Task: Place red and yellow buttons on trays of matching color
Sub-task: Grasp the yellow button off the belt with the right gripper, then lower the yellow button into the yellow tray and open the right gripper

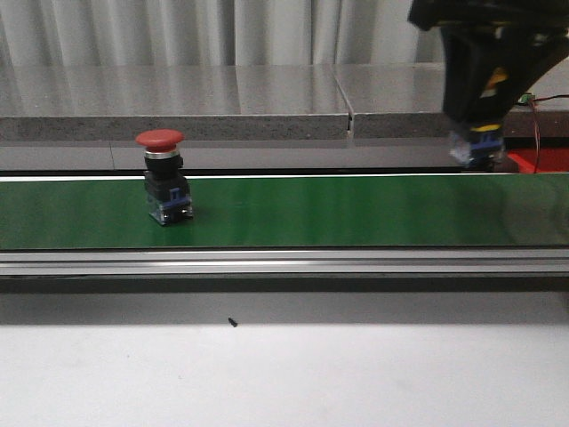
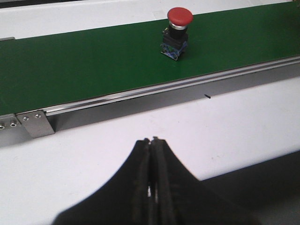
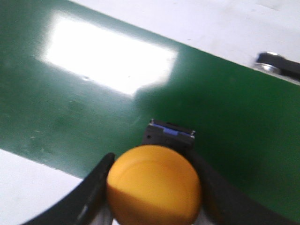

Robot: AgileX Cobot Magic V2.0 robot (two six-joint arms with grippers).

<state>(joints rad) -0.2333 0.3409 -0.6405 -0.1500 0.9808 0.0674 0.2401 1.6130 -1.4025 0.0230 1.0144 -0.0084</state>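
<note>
1 red button on the belt, 1 yellow button held at the far right.

Nearest, the black left gripper (image 2: 152, 187) hangs over the white tabletop (image 1: 284, 374), its fingers pressed together with nothing between them. Beyond the silver aluminium rail (image 1: 284, 261) lies the green conveyor belt (image 1: 356, 212), where the red mushroom-head push button with a black and blue body (image 1: 163, 178) stands upright on its left part. At the far right, the black right gripper (image 1: 477, 147) is clamped around the round yellow-capped push button (image 3: 153, 184), held above the belt beside a red tray (image 1: 544, 160) at the frame's edge.
</note>
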